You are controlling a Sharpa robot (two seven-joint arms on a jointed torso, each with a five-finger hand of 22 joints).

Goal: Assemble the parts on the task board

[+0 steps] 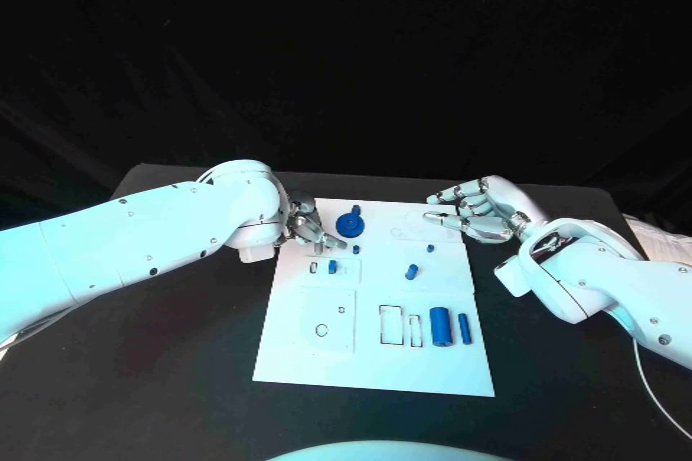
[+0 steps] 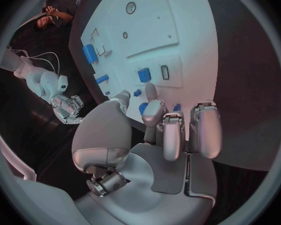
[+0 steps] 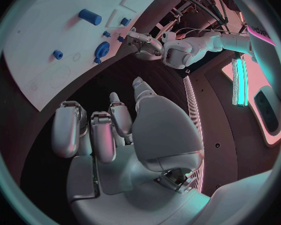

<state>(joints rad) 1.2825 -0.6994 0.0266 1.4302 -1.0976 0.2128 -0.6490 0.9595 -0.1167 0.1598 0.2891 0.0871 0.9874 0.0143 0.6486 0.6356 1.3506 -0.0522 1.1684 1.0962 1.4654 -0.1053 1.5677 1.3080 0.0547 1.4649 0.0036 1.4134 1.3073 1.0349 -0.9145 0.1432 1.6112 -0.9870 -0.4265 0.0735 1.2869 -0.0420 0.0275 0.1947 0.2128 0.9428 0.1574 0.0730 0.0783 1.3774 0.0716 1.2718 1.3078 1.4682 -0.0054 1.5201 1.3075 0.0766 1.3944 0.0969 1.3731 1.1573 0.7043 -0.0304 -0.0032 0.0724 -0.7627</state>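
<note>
White rectangular task board (image 1: 378, 361): near half mostly bare, open approach from robot's side. Two upright blue cylinders (image 1: 451, 327) crowd board's near right part. Round blue gear-like part (image 1: 351, 224) blocks far-left area, silver left hand (image 1: 307, 229) hanging just beside it. Silver right hand (image 1: 477, 210) hovers over board's far-right corner, fingers apart. Small blue pieces (image 1: 411, 272) dot board's middle.

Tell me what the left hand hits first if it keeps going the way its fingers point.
Probably the task board, or a small blue piece on it, just below the fingers; the left hand points almost straight down, though height above the board is unclear.
</note>
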